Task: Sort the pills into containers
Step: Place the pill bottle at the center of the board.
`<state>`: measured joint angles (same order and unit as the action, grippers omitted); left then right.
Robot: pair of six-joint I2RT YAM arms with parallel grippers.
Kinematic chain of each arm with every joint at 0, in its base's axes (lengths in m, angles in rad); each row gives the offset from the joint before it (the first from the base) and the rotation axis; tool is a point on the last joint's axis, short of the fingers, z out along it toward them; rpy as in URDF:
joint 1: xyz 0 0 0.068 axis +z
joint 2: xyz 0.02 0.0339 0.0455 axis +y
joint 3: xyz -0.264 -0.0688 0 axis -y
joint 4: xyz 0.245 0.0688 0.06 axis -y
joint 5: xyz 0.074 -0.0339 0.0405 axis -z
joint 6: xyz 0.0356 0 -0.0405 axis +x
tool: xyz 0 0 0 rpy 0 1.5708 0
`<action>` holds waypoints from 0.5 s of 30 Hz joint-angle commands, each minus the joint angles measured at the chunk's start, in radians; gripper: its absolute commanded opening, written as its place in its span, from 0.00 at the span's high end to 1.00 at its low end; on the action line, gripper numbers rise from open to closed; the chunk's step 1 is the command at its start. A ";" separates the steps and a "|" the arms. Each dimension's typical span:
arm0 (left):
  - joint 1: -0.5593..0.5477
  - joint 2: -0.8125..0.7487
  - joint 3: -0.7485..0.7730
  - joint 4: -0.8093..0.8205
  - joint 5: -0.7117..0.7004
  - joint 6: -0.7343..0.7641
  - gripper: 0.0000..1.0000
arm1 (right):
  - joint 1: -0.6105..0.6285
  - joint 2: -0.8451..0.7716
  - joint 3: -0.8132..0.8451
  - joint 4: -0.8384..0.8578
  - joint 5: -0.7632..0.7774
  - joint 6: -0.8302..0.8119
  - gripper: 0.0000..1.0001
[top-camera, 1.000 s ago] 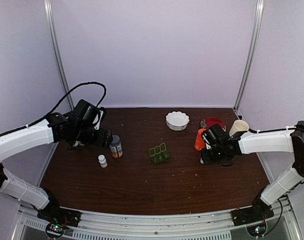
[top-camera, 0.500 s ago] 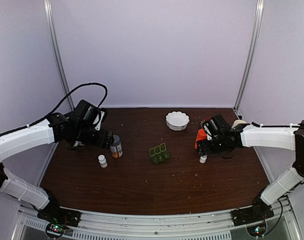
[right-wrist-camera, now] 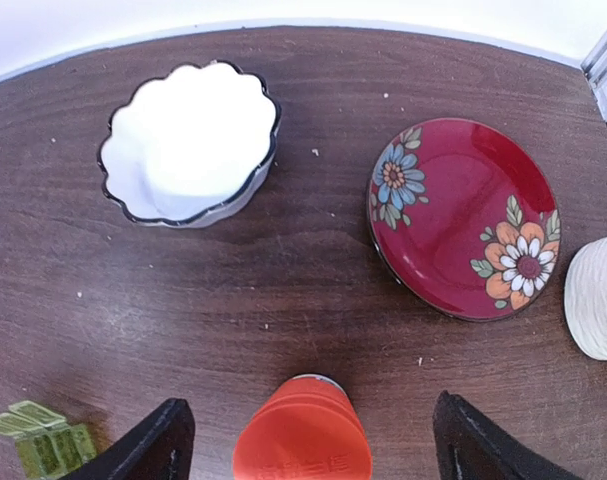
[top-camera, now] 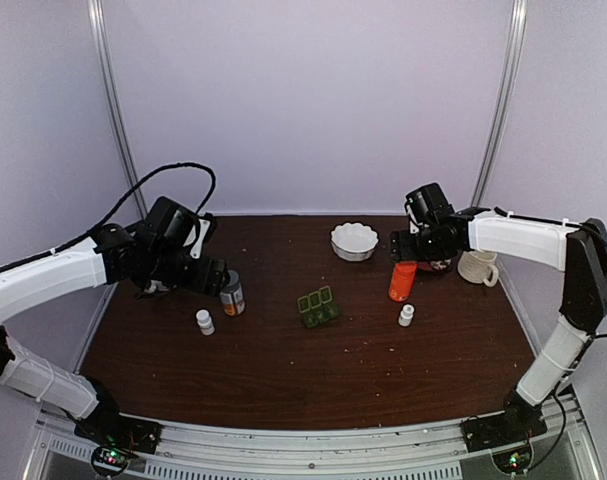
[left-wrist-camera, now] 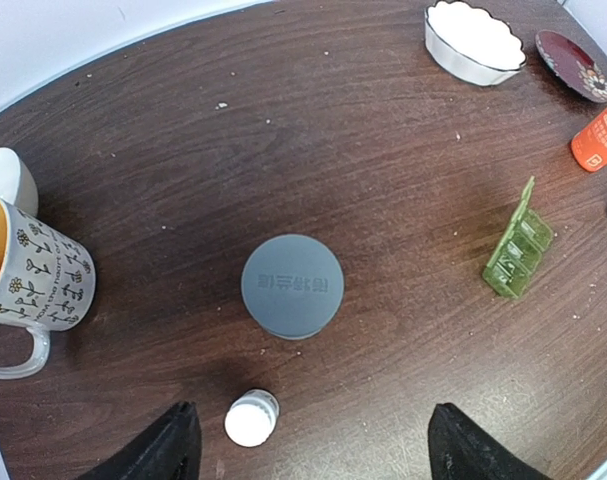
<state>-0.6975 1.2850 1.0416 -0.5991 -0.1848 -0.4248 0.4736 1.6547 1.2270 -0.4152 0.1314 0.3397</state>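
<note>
Left fingers (left-wrist-camera: 168, 445): spread wide, holding nothing, hanging over the grey-capped bottle (left-wrist-camera: 293, 285). 1 small white bottle (left-wrist-camera: 251, 418) stands just beside it.
Green pill box (top-camera: 318, 307): mid-desk (top-camera: 283, 370), 3 cells, lids standing open, well apart from both arms. Pills too small to make out.
Right fingers (right-wrist-camera: 153, 440): apart, empty, above the upright orange bottle (right-wrist-camera: 303, 440). A 2nd white bottle (top-camera: 406, 315) stands near it. White bowl (right-wrist-camera: 188, 140) and red plate (right-wrist-camera: 463, 220) sit behind.

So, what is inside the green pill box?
The pill box has its three lids up. From above, its cells look plain dark green, with no pills showing, but the view is too coarse to be sure.
</note>
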 commanded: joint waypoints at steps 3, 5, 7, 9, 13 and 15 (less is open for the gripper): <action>0.001 -0.025 0.019 0.070 0.043 -0.009 0.18 | -0.003 0.037 0.031 -0.054 0.014 0.019 0.21; 0.001 -0.027 0.017 0.075 0.049 -0.018 0.18 | -0.003 0.039 0.022 -0.050 -0.015 0.020 0.22; 0.001 -0.029 0.008 0.088 0.056 -0.017 0.18 | -0.002 0.041 0.010 -0.044 -0.032 0.023 0.22; 0.001 -0.021 0.014 0.084 0.058 -0.010 0.18 | -0.002 0.052 -0.001 -0.032 -0.030 0.022 0.23; 0.001 -0.019 0.021 0.073 0.051 -0.009 0.18 | -0.002 0.084 0.033 -0.057 -0.039 0.010 0.34; 0.001 -0.016 0.021 0.073 0.054 -0.005 0.18 | -0.002 0.083 0.034 -0.054 -0.041 0.007 0.38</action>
<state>-0.6975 1.2827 1.0416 -0.5655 -0.1440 -0.4301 0.4725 1.7164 1.2369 -0.4576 0.1020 0.3466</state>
